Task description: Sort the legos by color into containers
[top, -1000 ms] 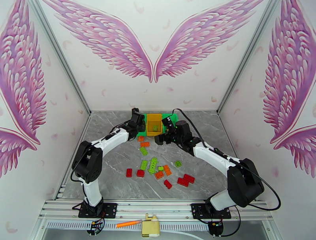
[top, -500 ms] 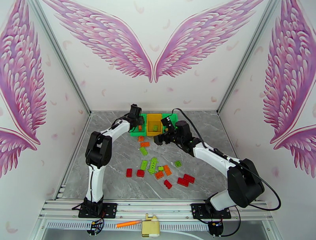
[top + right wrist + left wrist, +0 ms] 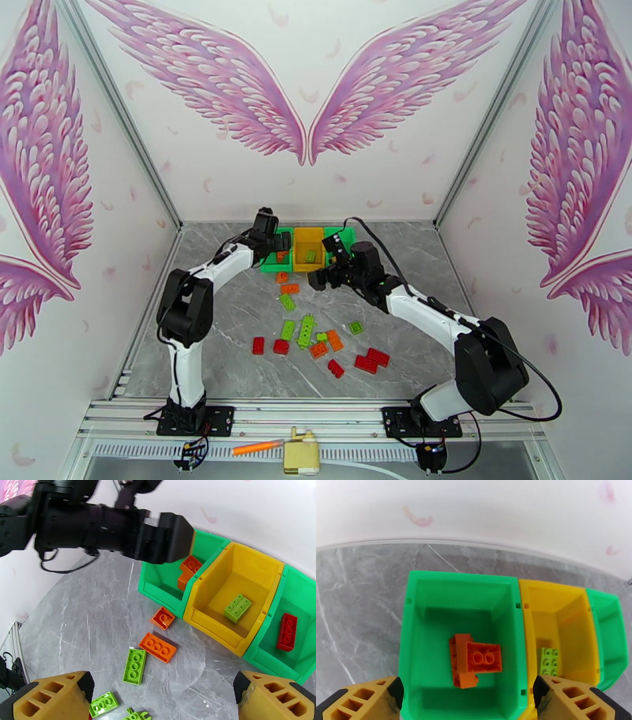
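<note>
Three joined containers stand at the table's back: a left green bin [image 3: 407, 645], a yellow bin [image 3: 576, 610] and a right green bin [image 3: 304, 598]. My left gripper [image 3: 468, 703] hangs open over the left green bin, where two orange legos [image 3: 478, 659] lie stacked. One light green lego [image 3: 237, 608] lies in the yellow bin and one red lego [image 3: 287, 632] in the right green bin. In front of the bins my right gripper [image 3: 162, 701] stands open and holds nothing. Several loose red, orange and green legos [image 3: 305, 330] are scattered mid-table.
Two orange bricks [image 3: 158, 647] and a green one [image 3: 135, 666] lie just in front of the bins, under my right gripper. An orange stick [image 3: 257, 448] and a beige object [image 3: 300, 454] rest on the front rail. Walls close off the back and sides.
The left arm has pulled its elbow in away from the left wall while its gripper stayed over the left green bin. An orange brick now shows inside that bin. The right arm has barely moved.
</note>
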